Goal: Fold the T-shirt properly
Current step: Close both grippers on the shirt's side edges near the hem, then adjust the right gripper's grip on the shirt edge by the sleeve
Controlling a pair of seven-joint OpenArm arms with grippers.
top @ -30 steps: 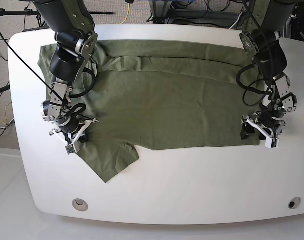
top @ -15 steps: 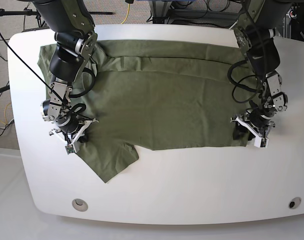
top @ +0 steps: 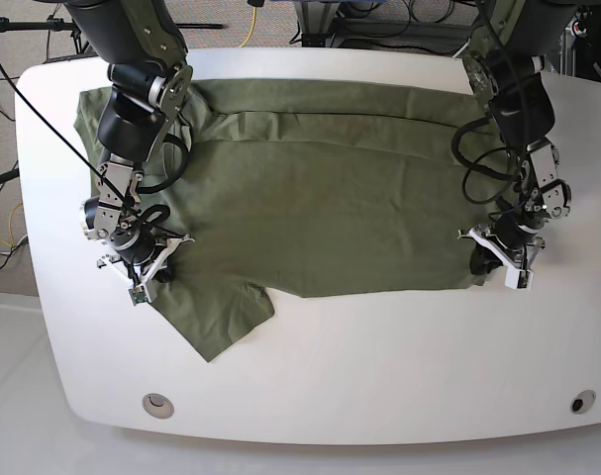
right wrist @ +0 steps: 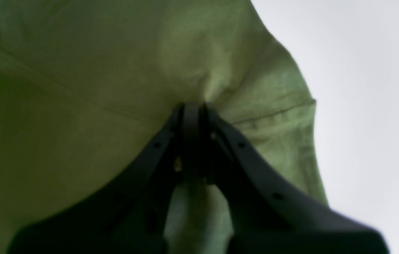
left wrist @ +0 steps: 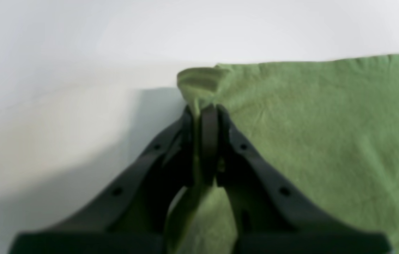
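The olive-green T-shirt [top: 320, 198] lies spread across the white table [top: 379, 366], reaching from its left side almost to its right, with a lengthwise fold running along the far edge and one short sleeve [top: 216, 322] sticking out toward the near-left.

The left gripper [top: 505, 259] sits at the shirt's near-right corner. In the left wrist view its jaws are clenched together on a pinched-up ridge of the green cloth [left wrist: 203, 83] — the fabric bunches just beyond the fingertips [left wrist: 209, 120], bare table to the left of it.

The right gripper [top: 142, 269] is at the left side of the shirt, just above the sleeve. The right wrist view shows it [right wrist: 192, 116] clamped tight on a gathered pucker of fabric [right wrist: 217, 77], a stitched hem [right wrist: 277, 113] running off to the right.
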